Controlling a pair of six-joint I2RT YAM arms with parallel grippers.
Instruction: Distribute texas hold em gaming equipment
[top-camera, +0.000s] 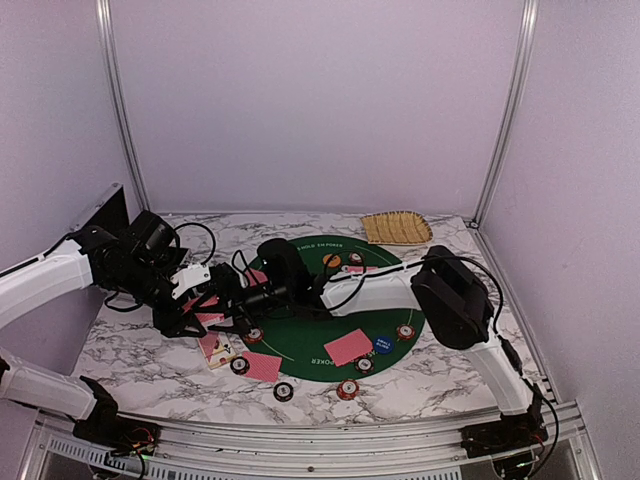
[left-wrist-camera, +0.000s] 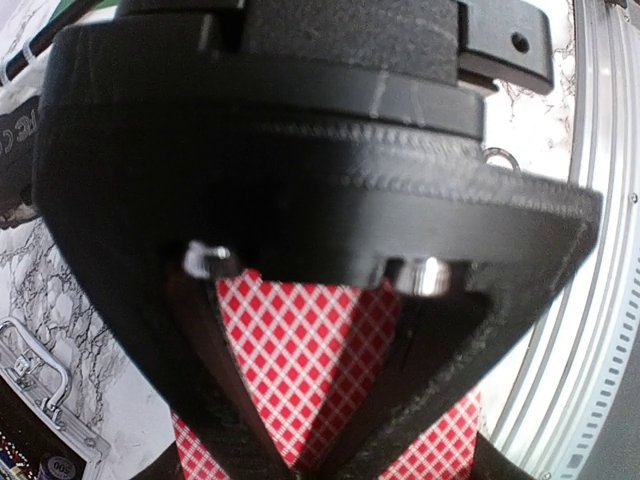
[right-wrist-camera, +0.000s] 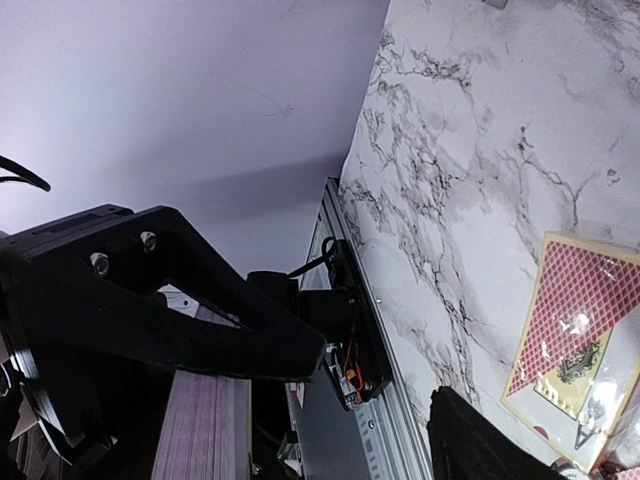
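Left of the round green felt mat (top-camera: 310, 345) | left gripper (left-wrist-camera: 300, 462) clamped on the deck of red-backed playing cards (left-wrist-camera: 305, 340) | right gripper (right-wrist-camera: 380, 385) beside it, jaws apart, empty | loose cards (top-camera: 347, 347), striped poker chips (top-camera: 405, 331), blue marker button (top-camera: 383, 345) already spread out | judged: mid-deal, deck largely undistributed.

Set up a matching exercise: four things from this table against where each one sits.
1. woven tray
2. blue button
3. orange button
4. red-backed cards

A. held in the left pincer
B. green mat, far side
C. marble table, far right
D. green mat, near right

Pairs: 1-C, 2-D, 3-B, 4-A
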